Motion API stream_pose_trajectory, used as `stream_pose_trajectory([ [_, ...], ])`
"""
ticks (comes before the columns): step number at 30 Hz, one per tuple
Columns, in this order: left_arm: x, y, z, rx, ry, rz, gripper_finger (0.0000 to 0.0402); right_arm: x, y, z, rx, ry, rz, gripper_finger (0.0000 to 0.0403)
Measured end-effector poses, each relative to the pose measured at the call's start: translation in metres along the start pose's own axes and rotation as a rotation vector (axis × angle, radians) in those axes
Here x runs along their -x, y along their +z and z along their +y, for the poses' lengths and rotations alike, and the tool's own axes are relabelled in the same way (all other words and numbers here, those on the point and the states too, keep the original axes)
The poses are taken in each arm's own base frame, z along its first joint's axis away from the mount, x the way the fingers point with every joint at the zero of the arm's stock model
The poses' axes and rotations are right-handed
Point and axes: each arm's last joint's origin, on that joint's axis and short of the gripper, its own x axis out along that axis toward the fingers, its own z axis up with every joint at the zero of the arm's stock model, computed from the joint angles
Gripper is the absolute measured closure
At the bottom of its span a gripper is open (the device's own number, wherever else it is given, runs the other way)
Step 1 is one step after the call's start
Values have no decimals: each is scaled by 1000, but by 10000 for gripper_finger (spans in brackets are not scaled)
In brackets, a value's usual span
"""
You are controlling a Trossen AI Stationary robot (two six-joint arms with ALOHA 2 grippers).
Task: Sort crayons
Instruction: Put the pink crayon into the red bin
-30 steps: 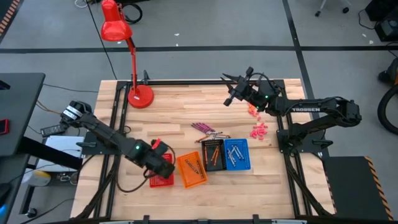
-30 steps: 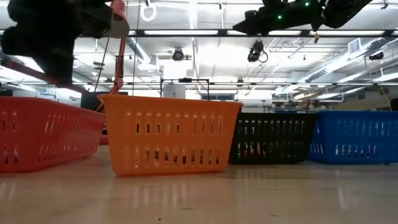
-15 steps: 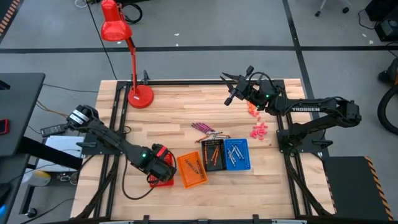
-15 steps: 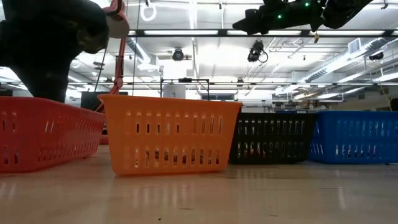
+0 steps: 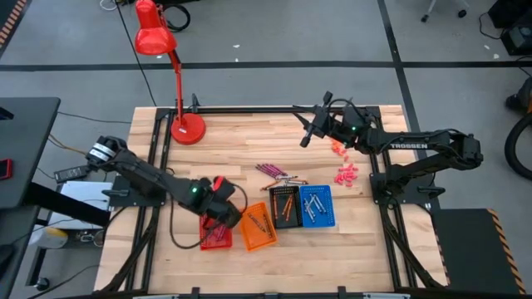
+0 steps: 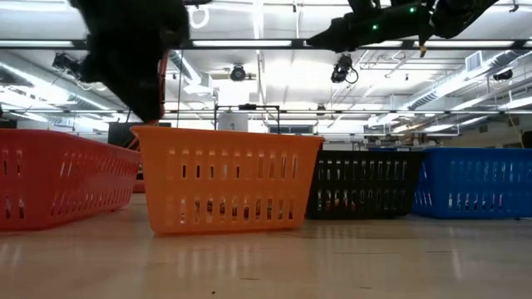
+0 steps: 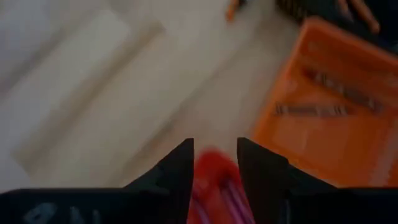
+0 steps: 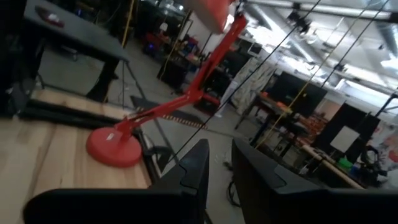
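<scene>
Since a second ago the left gripper (image 5: 223, 218) has stayed at about the same height and moved a little toward the far side of the table. Its fingers now stand apart with nothing between them — through the gap the left wrist view shows only the red basket with thin magenta-purple sticks lying in it. A crayon has most likely just been dropped there, so one more is sorted and the arm is free for the next pick.

The right gripper (image 5: 307, 132) hangs high over the far right part of the table, its fingers a narrow slot apart and holding nothing; it has turned only slightly.

Unsorted crayons remain: a loose magenta cluster (image 5: 273, 172) lies mid-table, just beyond the baskets, with a few brownish ones beside it. Sorted crayons lie in the four baskets along the near edge — red, orange, then a black basket (image 5: 284, 206) and a blue basket (image 5: 316, 205) to the right.

Around the scene: a red desk lamp (image 5: 165, 58) stands at the far left corner, and small pink pieces (image 5: 347, 174) lie near the right arm, apart from the crayons. Between the left gripper and the magenta cluster only bare table and the orange basket's rim intervene; the lamp is well clear.
</scene>
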Motion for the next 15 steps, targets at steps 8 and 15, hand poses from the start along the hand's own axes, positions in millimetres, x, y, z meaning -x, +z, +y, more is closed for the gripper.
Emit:
stream_pose_trajectory([
  [8, -27, 38, 14, -138, 81, -78, 269, 1, -12, 6, 24, 52, 124, 328],
  [15, -59, 72, 18, -309, 79, -148, 269, 3, -23, 10, -27, 35, 271, 328],
])
